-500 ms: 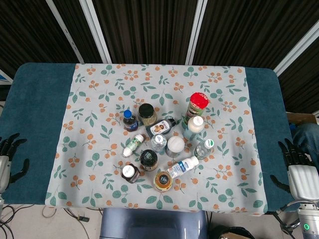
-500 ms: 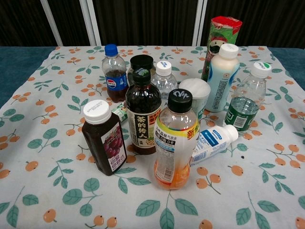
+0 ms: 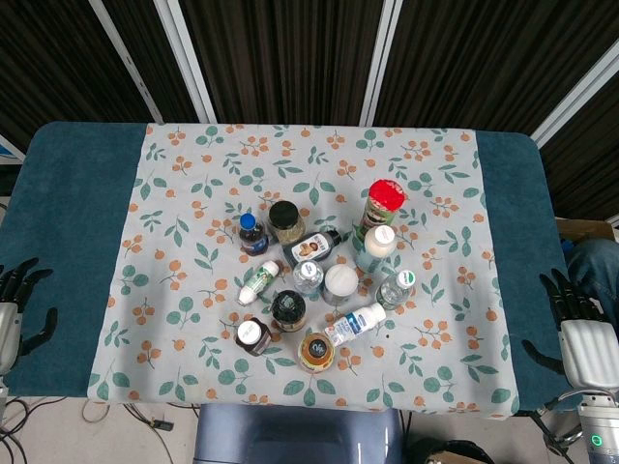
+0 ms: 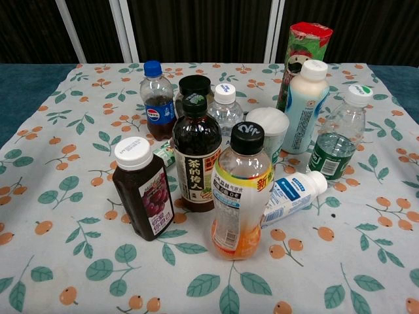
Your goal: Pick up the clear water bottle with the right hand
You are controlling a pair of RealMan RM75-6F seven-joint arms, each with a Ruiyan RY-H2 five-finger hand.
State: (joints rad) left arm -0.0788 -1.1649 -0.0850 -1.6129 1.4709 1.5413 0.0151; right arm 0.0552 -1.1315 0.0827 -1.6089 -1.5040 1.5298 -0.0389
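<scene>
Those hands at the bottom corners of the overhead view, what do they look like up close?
Each is built like a human hand. The right hand has slim black fingers on a pale silver-grey, boxy palm, joined to a grey wrist section with a small green light. The left hand shows the same black fingers and a sliver of grey palm at the frame edge. No sleeves or markings are visible.

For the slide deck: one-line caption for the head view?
Open right hand waits at the table edge, apart from the clear plastic water bottle with green label in a bottle cluster.
</scene>
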